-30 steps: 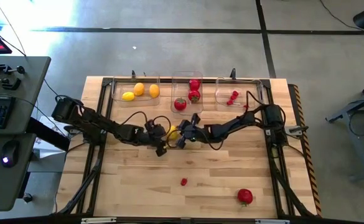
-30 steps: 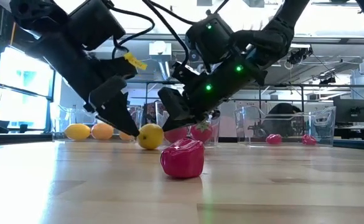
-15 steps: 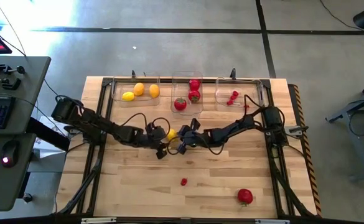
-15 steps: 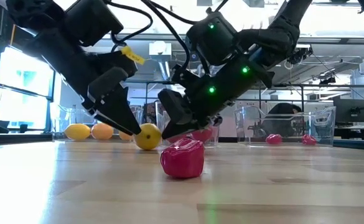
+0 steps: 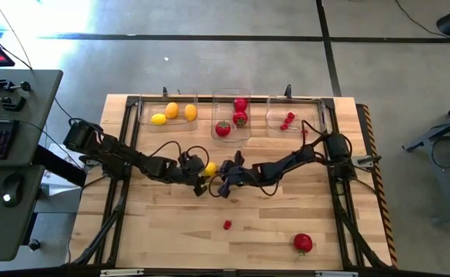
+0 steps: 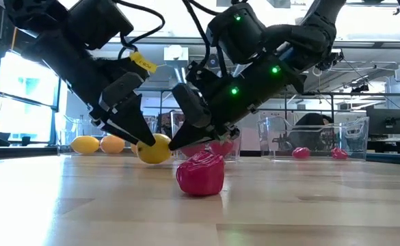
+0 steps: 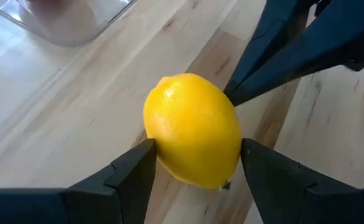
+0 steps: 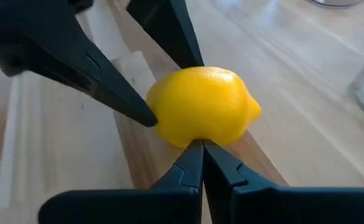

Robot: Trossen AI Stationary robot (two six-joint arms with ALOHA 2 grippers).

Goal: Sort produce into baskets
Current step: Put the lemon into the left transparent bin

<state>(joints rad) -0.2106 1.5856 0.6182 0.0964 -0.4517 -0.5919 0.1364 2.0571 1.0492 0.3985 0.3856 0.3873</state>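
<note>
A wooden table point(image 5: 171, 231) seen from above, with two dark arms meeting near its centre over one yellow lemon point(image 5: 209, 168). The left gripper point(image 7: 197, 163) reaches in from nine o'clock; its two fingers are spread around the lemon, one against each flank, and the fruit appears to rest on the wood between them. The right gripper point(image 8: 203, 149) comes in from three o'clock with its fingers pressed together into a closed wedge, the tip touching the lemon's side and holding nothing. Along the twelve o'clock edge stand three clear baskets: the left basket point(image 5: 144, 117) holds three yellow and orange lemons, the middle basket point(image 5: 216, 95) holds round red fruit, and the right basket point(image 5: 274, 123) holds small red berries. A small berry point(image 5: 227, 225) lies loose toward six o'clock, and a larger red fruit point(image 5: 302, 243) sits near five o'clock. The step in hand looks like securing this lemon for the left basket. To do it well, the left fingers should close squarely across the fruit's widest part, since a smooth rounded toy could squirt sideways. The right tip serves as a backstop and should hold steady until the grip is firm, then back off before the lift.
</note>
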